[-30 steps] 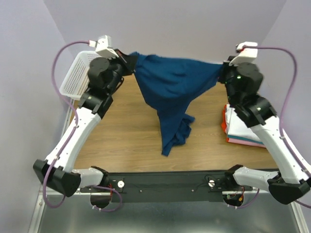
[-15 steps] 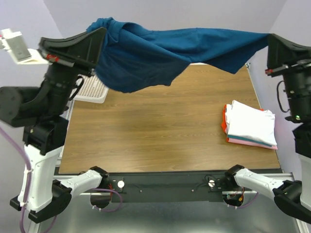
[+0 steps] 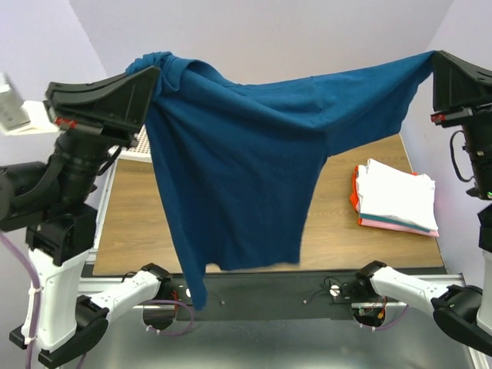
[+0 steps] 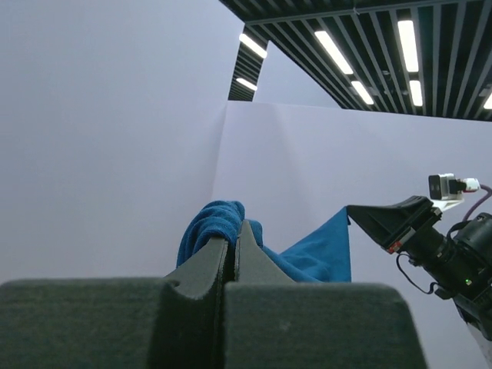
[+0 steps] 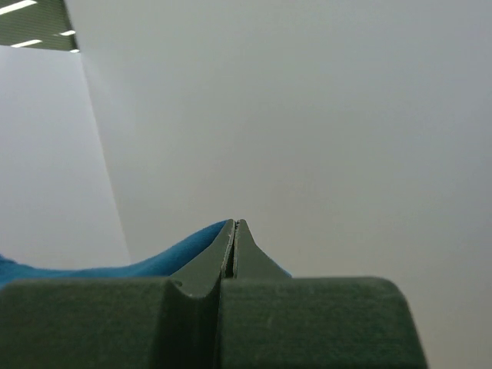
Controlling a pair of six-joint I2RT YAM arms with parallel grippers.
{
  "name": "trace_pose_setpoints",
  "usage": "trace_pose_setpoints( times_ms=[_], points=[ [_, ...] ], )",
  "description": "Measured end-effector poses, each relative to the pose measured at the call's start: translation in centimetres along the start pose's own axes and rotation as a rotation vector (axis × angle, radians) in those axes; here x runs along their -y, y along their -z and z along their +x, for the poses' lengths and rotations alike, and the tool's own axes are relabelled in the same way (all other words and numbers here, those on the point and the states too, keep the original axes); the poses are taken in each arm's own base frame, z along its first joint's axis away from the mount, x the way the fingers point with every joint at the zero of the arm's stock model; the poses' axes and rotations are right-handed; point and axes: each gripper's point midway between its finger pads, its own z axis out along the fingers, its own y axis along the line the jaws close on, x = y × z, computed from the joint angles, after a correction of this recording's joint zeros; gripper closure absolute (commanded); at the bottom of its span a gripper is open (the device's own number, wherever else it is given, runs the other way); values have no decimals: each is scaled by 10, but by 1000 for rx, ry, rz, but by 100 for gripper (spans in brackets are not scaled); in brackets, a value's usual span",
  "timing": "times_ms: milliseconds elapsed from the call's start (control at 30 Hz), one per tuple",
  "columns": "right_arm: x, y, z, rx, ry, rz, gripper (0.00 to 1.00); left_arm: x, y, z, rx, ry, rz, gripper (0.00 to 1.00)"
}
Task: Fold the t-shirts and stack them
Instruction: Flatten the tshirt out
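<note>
The dark teal-blue tee hangs spread between my two raised grippers, high above the table; its print does not show. My left gripper is shut on a bunched corner of the tee at the upper left. My right gripper is shut on the opposite corner at the upper right. The tee's lower edge hangs down over the table's front edge. A stack of folded tees, white on top with pink and orange-red edges below, lies on the table at the right.
A white mesh basket stands at the back left, mostly hidden behind my left arm. The wooden table shows right of the hanging tee. Purple walls close in the back and sides.
Both grippers lifted to high and wide apart. The tee went from a bunched drape to hanging open and flat toward the front.
</note>
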Motion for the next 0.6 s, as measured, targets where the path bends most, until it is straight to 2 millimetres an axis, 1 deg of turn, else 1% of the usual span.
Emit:
trace_pose_setpoints(
  times_ms=[67,133,167,200,233,267,300,333,367,400,433,467,500,533,567,600],
  points=[
    [7,-7,11,-24,4,46,99,-15,-5,12,-7,3,-48,100],
    [17,-15,26,-53,15,103,99,-35,-13,28,-19,8,-106,100],
    [25,-22,40,-79,28,155,99,-59,-22,50,-46,14,-173,100],
    [31,-30,57,-113,41,195,99,-77,-27,67,-66,19,-229,100],
    [39,-40,81,-162,63,248,99,-103,-35,96,-108,24,-298,100],
    [46,-49,106,-209,88,294,99,-127,-39,120,-137,24,-368,96],
    [55,-58,136,-265,119,345,99,-165,-42,166,-205,23,-475,72],
    [62,-66,166,-321,150,378,99,-188,-42,196,-250,21,-534,51],
    [74,-77,219,-417,192,415,99,-220,-38,243,-327,17,-617,25],
    [85,-80,255,-482,216,437,99,-244,-30,281,-395,10,-676,7],
    [99,-81,301,-566,234,456,99,-272,-17,325,-476,3,-747,2],
    [114,-77,343,-645,251,479,99,-299,5,376,-580,-6,-821,2],
    [137,-64,403,-765,270,512,99,-325,38,430,-716,-16,-902,2],
    [152,-45,457,-882,281,528,99,-335,52,451,-772,-22,-932,1],
    [165,-26,497,-975,288,542,99,-349,81,486,-867,-29,-984,2],
    [174,-7,528,-1055,288,552,83,-359,110,514,-960,-36,-1029,2]
  ],
)
